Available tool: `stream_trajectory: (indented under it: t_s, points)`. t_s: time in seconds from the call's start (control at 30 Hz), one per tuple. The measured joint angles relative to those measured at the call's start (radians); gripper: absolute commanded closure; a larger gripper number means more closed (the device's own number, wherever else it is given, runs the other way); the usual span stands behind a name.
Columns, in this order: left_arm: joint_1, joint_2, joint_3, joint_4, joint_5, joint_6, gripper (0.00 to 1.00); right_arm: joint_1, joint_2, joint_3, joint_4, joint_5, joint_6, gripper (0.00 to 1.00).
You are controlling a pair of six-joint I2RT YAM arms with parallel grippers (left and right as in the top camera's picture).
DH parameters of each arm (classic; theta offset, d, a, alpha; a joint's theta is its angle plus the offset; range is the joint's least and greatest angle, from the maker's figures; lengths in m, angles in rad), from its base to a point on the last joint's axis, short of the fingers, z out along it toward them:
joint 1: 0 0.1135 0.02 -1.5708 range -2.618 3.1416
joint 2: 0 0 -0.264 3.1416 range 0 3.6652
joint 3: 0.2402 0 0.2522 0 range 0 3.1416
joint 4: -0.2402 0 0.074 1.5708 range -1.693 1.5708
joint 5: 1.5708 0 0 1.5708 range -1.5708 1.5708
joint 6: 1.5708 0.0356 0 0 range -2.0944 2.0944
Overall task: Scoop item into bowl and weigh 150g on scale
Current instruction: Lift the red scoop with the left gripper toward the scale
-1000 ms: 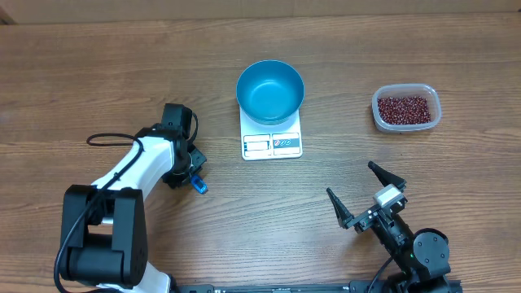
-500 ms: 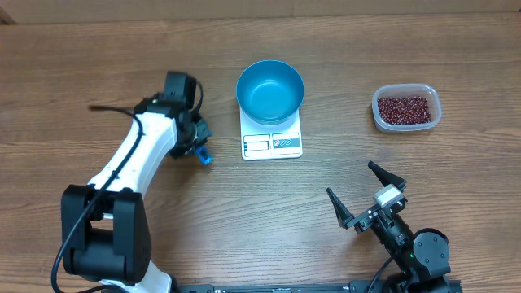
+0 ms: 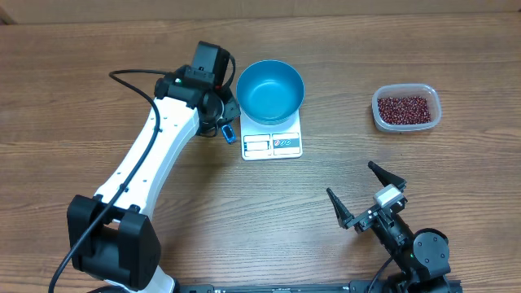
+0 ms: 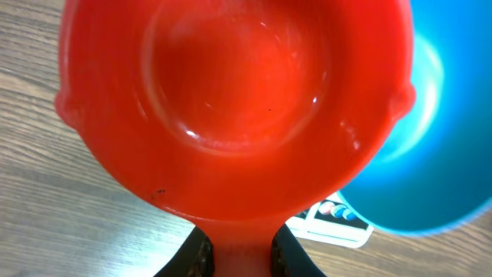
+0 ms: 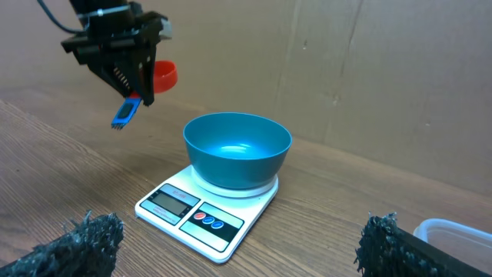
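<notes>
Item: small dark red-brown beans, a loose heap lodged in a clear plastic tub at the right of the table, well apart from the blue bowl, which is seated empty on the white scale. Judged light, hard, free-rolling, easily spilled; best lifted by scoop, not pinched. The orange-red scoop, empty, is clamped by its handle in the left gripper, just beside the bowl. The right gripper is spread wide, grasping nothing.

The wooden table bears the scale and, well apart, a seemingly plastic tub.
</notes>
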Motion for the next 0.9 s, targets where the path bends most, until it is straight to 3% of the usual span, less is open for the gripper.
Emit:
stream_trajectory:
  t_s: [0.13, 0.23, 0.6, 0.73, 0.9]
  points:
    - [-0.032, -0.015, 0.017, -0.019, 0.012, -0.050, 0.96, 0.000, 0.000, 0.000, 0.003, -0.013, 0.025, 0.00]
    - [-0.057, -0.028, 0.018, -0.019, 0.048, -0.099, 0.96, 0.000, 0.000, 0.000, 0.011, -0.028, 0.135, 0.00]
    - [-0.147, -0.031, 0.018, 0.021, 0.111, -0.343, 0.96, 0.000, 0.000, 0.000, 0.013, -0.038, 0.985, 0.00]
    - [-0.185, -0.031, 0.019, 0.026, 0.114, -0.409, 0.96, 0.000, 0.000, 0.000, 0.055, -0.043, 1.134, 0.00]
    - [-0.218, -0.031, 0.019, 0.041, 0.121, -0.484, 0.96, 0.000, 0.000, 0.000, 0.117, -0.066, 1.205, 0.00]
